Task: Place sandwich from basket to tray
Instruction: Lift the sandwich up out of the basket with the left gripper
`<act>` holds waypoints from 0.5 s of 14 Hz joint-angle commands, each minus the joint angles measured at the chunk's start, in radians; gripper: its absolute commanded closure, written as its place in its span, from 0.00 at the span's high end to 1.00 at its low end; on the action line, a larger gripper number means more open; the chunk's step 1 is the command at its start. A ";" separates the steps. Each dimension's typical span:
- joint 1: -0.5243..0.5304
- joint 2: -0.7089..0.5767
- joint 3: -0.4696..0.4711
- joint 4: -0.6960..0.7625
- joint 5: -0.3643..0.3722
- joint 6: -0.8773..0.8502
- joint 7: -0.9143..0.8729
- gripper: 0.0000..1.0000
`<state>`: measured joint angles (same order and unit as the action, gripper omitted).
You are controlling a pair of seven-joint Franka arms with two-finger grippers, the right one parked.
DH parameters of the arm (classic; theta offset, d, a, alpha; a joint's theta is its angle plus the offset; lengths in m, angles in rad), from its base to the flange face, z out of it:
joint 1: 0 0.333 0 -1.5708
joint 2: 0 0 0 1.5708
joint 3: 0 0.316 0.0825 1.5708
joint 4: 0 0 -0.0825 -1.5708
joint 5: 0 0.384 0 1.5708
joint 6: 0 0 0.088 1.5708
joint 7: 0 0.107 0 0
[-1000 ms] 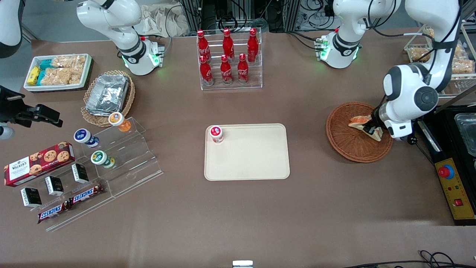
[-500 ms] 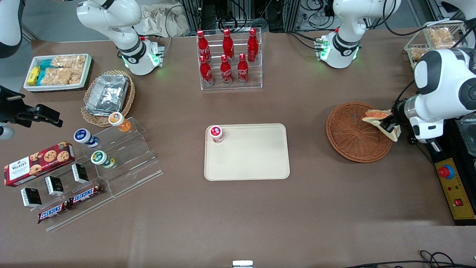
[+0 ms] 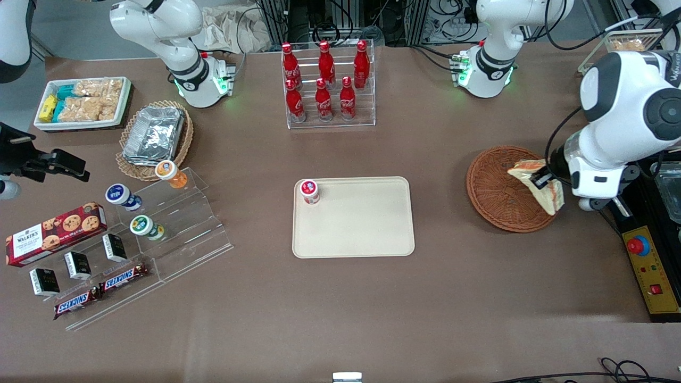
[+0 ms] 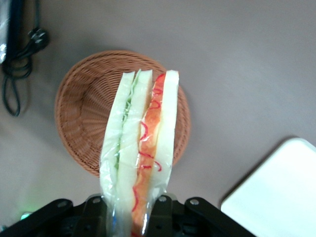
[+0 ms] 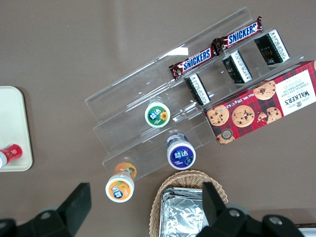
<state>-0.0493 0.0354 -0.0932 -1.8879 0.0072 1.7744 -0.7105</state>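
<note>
While clamped on the sandwich (image 4: 140,148), the gripper (image 4: 132,207) hangs above the basket (image 4: 79,113), lifted clear for carrying to the tray (image 3: 353,217).

sandwich (image 4: 143,148): white, red, green | basket (image 3: 495,197): reddish-brown weave | tray (image 3: 362,229): cream

table (image 3: 372,308): brown, matte | metal frames and cables (image 3: 340,18) at its edge farthest from camera
</note>
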 commanded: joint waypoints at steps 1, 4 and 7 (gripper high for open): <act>-0.001 0.041 -0.069 0.070 -0.012 -0.026 0.086 0.18; -0.001 0.099 -0.182 0.096 -0.020 -0.004 0.098 0.18; -0.001 0.185 -0.284 0.148 -0.004 0.008 0.095 0.19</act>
<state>-0.0533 0.1456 -0.3296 -1.8124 -0.0036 1.7901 -0.6341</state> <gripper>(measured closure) 0.784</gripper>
